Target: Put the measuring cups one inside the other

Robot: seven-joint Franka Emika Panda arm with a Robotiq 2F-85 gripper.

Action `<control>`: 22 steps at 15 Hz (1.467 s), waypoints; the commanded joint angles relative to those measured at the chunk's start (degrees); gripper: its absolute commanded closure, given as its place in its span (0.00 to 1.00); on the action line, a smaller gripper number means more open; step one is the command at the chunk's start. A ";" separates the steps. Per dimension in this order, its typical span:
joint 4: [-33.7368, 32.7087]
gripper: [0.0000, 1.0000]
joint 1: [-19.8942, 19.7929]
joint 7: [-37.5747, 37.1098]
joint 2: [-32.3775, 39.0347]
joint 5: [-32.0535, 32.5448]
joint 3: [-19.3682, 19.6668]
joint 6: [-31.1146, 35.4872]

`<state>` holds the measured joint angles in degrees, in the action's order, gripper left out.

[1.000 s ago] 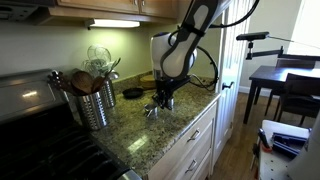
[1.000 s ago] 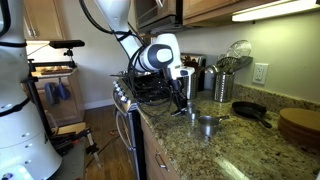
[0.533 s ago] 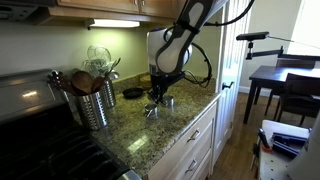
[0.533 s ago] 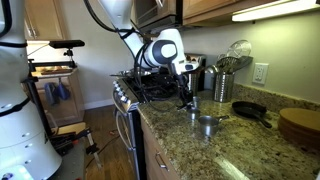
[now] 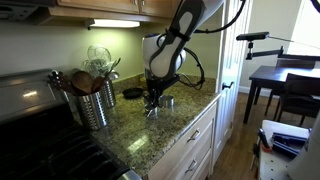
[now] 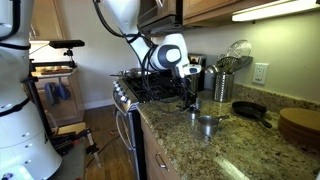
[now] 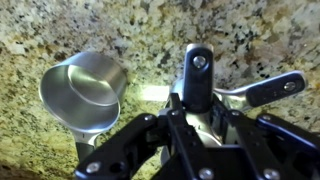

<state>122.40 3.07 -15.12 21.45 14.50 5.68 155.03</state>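
Two shiny silver measuring cups (image 7: pixel 85 88) stand on the speckled granite bench (image 7: pixel 60 30); the gripper holds a third at the smaller one's mouth. In the wrist view one round cup stands upright, mouth open and empty, its inner wall bright. A second cup's flat handle (image 7: pixel 268 90) reaches sideways, a hole near its tip; its bowl is mostly covered. In an exterior view an upright cup (image 6: pixel 207 124) sits near the bench's front edge, a smaller one (image 6: pixel 194 114) just beside it.
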 commanded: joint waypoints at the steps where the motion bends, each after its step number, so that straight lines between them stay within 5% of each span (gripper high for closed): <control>1: -2.21 0.87 -0.21 3.66 1.52 -2.23 -0.50 -2.49; 16: -2.24 0.87 0.57 4.60 -0.45 -1.11 0.02 -8.71; 17: -2.32 0.84 0.55 4.71 -0.42 -1.16 -0.05 -8.85; 19: -2.53 0.44 0.56 4.92 -0.28 -1.37 -0.25 -9.28; 22: -2.89 0.27 0.71 5.05 -0.15 -1.48 -0.40 -9.95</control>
<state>119.37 3.61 -11.35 22.99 13.29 5.46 147.72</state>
